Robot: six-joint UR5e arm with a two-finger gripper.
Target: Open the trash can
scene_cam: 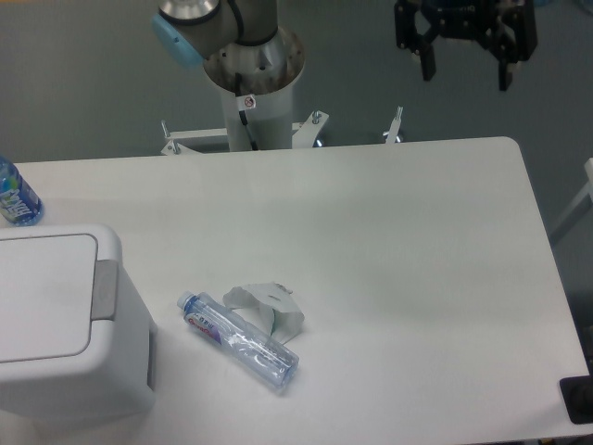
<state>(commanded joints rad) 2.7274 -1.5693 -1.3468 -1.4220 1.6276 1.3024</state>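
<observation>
- trash can (65, 324) sits at the lower left of the table, far from the gripper, down and across to the other side of the view; its flat white lid (42, 295) lies closed, with the grey tab (104, 289) on the edge facing toward the gripper's side.
- gripper (465, 67) hangs at the top right, above the far edge of the white table (398, 260), its two dark fingers spread wide apart and holding nothing.
- a clear plastic bottle (239, 340) lies on its side well below and to the left of the gripper, just beside the trash can but apart from it.
- a crumpled white paper scrap (269, 306) touches the bottle on the side nearer the gripper.
- a blue bottle (17, 195) stands at the far left edge, partly cut off, beyond the trash can.
- the arm's base column (252, 93) stands to the left of the gripper, behind the table.
</observation>
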